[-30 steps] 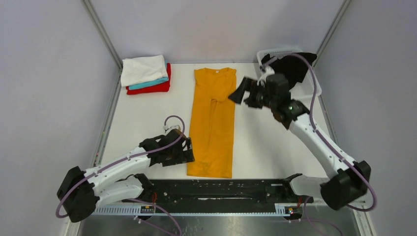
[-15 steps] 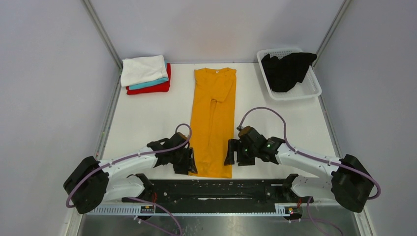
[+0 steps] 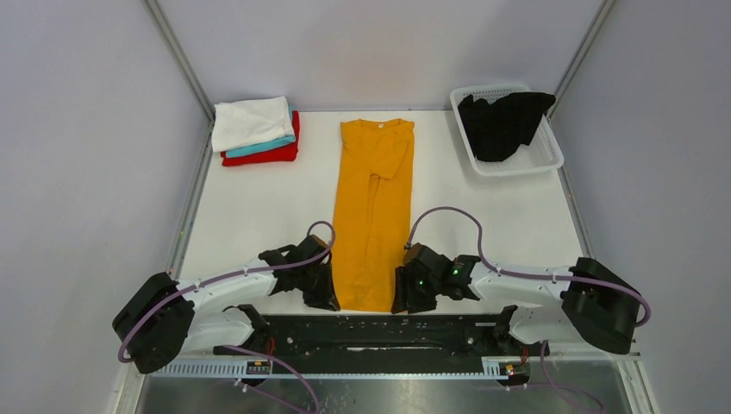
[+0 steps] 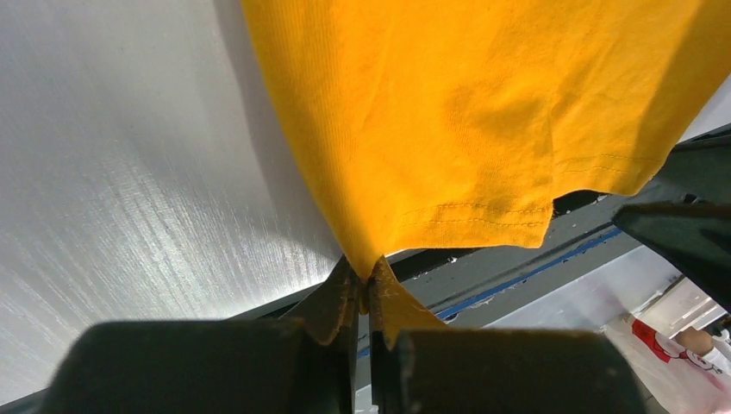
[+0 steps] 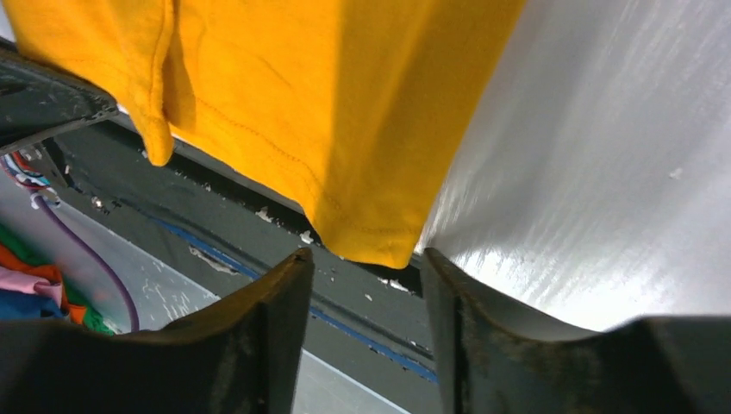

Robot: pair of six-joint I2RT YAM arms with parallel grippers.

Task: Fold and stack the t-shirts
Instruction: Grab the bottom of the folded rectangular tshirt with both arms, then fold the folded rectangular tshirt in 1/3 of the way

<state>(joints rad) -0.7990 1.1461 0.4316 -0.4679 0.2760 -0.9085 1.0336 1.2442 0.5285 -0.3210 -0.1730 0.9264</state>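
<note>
A mustard-orange t-shirt (image 3: 372, 207) lies folded into a long strip down the middle of the table, collar at the far end. My left gripper (image 3: 332, 297) is shut on its near left hem corner (image 4: 366, 272). My right gripper (image 3: 399, 297) is at the near right hem corner (image 5: 379, 246), its jaws apart on either side of the corner, not touching it. White, teal and red t-shirts sit folded in a stack (image 3: 256, 129) at the far left. A black t-shirt (image 3: 500, 123) lies crumpled in the basket.
The white lattice basket (image 3: 545, 155) stands at the far right corner. A black rail (image 3: 371, 332) runs along the near table edge, right below both grippers. Grey walls and frame posts close in the sides.
The left gripper slid to the hem corner and closed on it. The right arm swung from the far right down to the near right hem corner, its jaws narrowing.
</note>
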